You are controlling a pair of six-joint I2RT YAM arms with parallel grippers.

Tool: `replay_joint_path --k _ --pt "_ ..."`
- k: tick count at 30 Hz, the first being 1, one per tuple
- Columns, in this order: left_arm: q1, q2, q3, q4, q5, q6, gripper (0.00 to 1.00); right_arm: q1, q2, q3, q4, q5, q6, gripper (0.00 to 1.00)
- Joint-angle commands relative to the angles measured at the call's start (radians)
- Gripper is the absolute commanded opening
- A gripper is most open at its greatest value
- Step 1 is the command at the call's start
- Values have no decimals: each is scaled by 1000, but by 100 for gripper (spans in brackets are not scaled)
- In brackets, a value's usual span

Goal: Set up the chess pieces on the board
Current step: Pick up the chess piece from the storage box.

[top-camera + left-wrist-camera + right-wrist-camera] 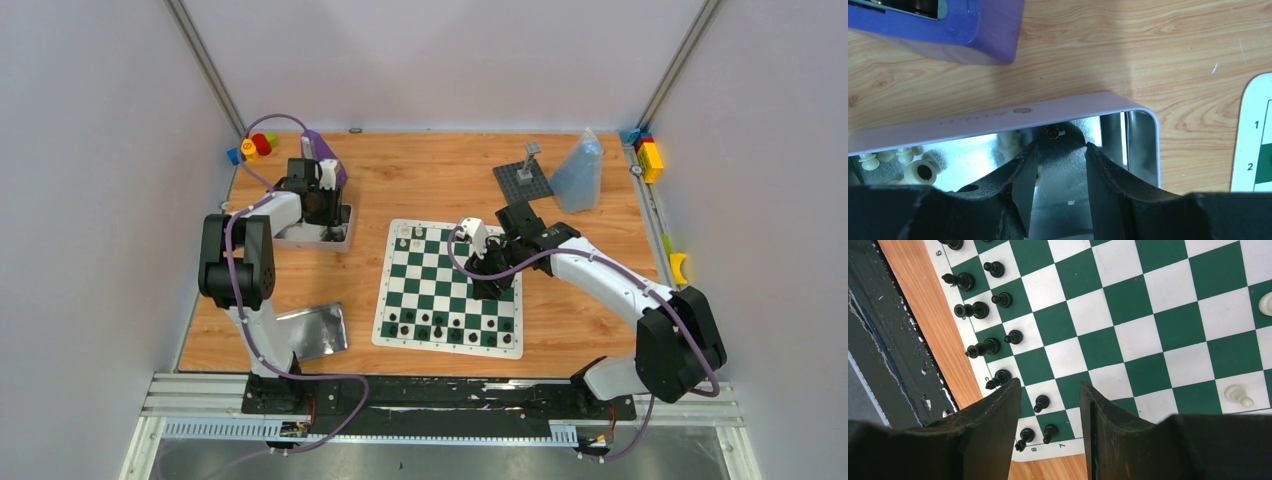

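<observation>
I judge the setup at roughly halfway. On the board (pixel 432 274), the black pieces (pixel 973 310) stand in two rows along the near edge, and that side looks close to complete. Only a few white pieces (pixel 403 238) stand on the far edge. More of them lie loose in the open metal tin (pixel 998 117) on the table (pixel 420 180), left of the board.

My left gripper (pixel 1060 147) reaches down into that tin, jaws partly apart with nothing between them and a white piece just beside one finger. My right gripper (pixel 1050 385) hangs over the black corner, half open and empty. The white side is the work left.
</observation>
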Motion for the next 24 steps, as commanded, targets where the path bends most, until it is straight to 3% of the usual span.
replay_joint_path --k 1,13,24 --pt "3 13 47 24 -22 -18 48 -5 7 9 20 -20 -15 48" --pt "3 112 160 -78 -20 -19 44 -4 17 12 12 -25 -16 48" --pt "2 151 200 -116 -23 -18 28 -4 26 13 4 -32 -16 48"
